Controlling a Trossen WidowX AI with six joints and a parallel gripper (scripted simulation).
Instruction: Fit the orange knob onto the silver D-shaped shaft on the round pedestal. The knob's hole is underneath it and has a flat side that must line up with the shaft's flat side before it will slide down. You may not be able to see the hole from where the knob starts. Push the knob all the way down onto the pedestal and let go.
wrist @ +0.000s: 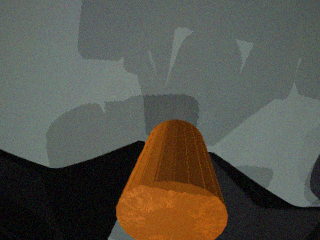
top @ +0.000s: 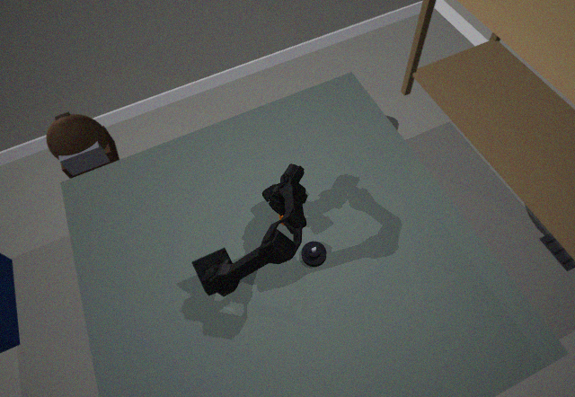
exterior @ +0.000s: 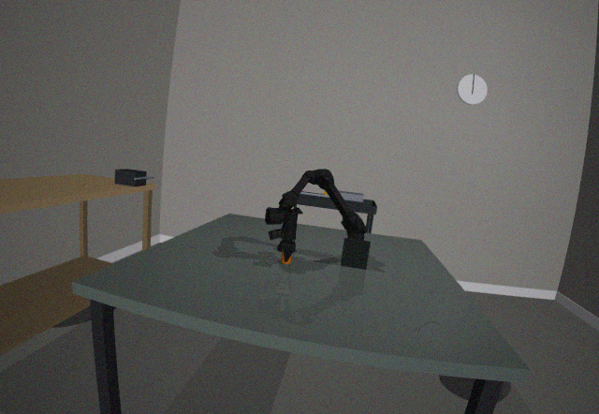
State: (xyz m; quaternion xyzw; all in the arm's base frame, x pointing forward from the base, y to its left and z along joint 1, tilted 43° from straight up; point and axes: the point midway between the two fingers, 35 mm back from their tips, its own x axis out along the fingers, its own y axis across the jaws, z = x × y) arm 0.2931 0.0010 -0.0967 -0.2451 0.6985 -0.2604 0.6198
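The orange knob (exterior: 288,261) (wrist: 172,212) stands upright on the table, its broad top towards the wrist camera; the top view shows only a sliver of it beneath the arm. Its hole is hidden underneath. My gripper (exterior: 286,255) (wrist: 175,152) points down and is shut on the knob, with one dark finger against each side. The round dark pedestal (top: 314,259) (wrist: 316,177) stands a short way from the knob, at the right edge of the wrist view. The silver shaft (top: 314,249) stands up at its centre; its flat side is too small to make out. I cannot see the pedestal in the exterior view.
The arm's base (top: 211,269) (exterior: 355,255) stands on the grey-green table (top: 371,318) (exterior: 387,313). The arm arches over the table close beside the pedestal in the top view. Its shadows cross the tabletop. A wooden shelf unit (top: 501,105) (exterior: 63,189) stands beyond the table's edge.
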